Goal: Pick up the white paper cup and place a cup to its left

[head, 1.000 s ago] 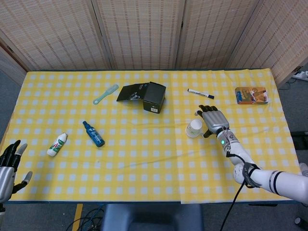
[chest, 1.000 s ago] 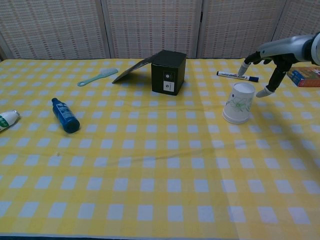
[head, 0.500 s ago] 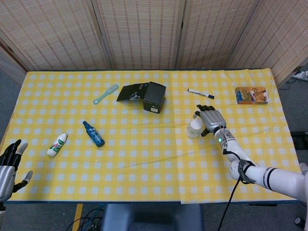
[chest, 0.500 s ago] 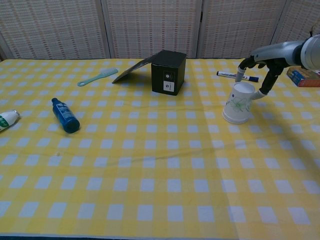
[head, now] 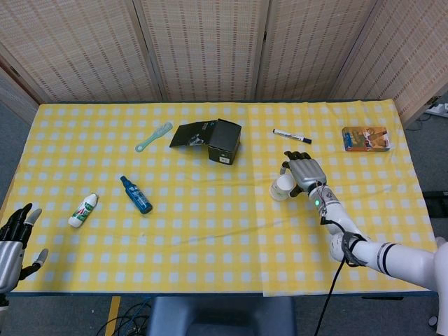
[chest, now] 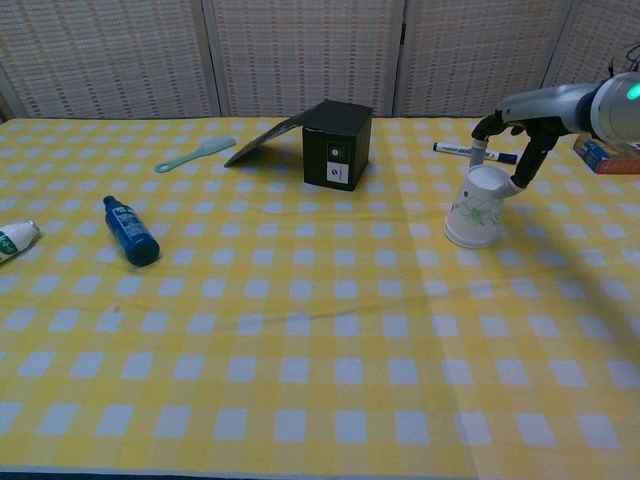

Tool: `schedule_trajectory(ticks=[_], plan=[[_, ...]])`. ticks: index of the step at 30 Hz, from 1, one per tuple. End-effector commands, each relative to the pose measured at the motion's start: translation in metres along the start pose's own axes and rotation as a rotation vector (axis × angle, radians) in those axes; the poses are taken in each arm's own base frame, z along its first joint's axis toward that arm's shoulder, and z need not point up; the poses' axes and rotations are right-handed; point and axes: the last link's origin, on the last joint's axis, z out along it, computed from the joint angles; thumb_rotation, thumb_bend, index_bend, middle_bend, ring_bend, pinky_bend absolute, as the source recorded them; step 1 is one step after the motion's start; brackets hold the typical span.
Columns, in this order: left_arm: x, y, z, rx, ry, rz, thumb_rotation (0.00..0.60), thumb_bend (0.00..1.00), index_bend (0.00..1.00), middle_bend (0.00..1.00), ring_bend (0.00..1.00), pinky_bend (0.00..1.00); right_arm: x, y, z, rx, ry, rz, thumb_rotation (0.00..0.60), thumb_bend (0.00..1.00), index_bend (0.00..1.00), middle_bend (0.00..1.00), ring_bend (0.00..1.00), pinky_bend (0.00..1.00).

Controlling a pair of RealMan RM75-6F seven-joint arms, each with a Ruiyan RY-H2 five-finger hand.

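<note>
My left hand (head: pixel 15 241) idles with fingers spread and holding nothing at the bench's (chest: pixel 330 400) near left corner, far from the work. At centre right the white paper cup (chest: pixel 477 205) stands upside down and tilted, my right hand (head: pixel 304 174) at its three o'clock, fingers (chest: pixel 517 185) touching its raised end but not yet wrapped. I judge a push could topple it; open cloth lies at its nine o'clock, the black box (chest: pixel 337 143) at eleven.

White paper cup (chest: pixel 478 211) with green print stands upside down, slightly tilted.
</note>
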Motion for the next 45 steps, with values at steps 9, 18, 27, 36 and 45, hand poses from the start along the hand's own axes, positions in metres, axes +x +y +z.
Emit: schedule_trajectory(ticks=[9, 18, 27, 36, 45], plan=[[-0.003, 0.004, 0.001, -0.014, -0.012, -0.001, 0.600, 0.34, 0.00, 0.00, 0.00, 0.24, 0.034, 0.002, -0.030, 0.033, 0.075, 0.060, 0.600, 0.24, 0.39, 0.04, 0.00, 0.00], [-0.006, 0.010, 0.001, -0.019, -0.020, 0.001, 0.600, 0.34, 0.00, 0.00, 0.00, 0.24, 0.077, -0.015, -0.083, 0.147, 0.183, 0.104, 0.600, 0.24, 0.39, 0.04, 0.00, 0.00], [-0.004, 0.012, -0.001, -0.034, -0.022, -0.012, 0.600, 0.34, 0.00, 0.00, 0.00, 0.24, 0.063, -0.062, -0.069, 0.223, 0.144, 0.072, 0.600, 0.24, 0.39, 0.04, 0.00, 0.00], [0.007, 0.006, -0.010, -0.036, 0.001, -0.038, 0.600, 0.34, 0.00, 0.00, 0.00, 0.24, 0.030, -0.102, -0.010, 0.163, 0.079, 0.032, 0.600, 0.25, 0.39, 0.05, 0.00, 0.00], [0.016, -0.002, -0.016, -0.022, 0.023, -0.070, 0.600, 0.34, 0.00, 0.00, 0.00, 0.24, 0.004, -0.129, 0.018, 0.133, 0.031, -0.022, 0.600, 0.25, 0.39, 0.06, 0.00, 0.00]])
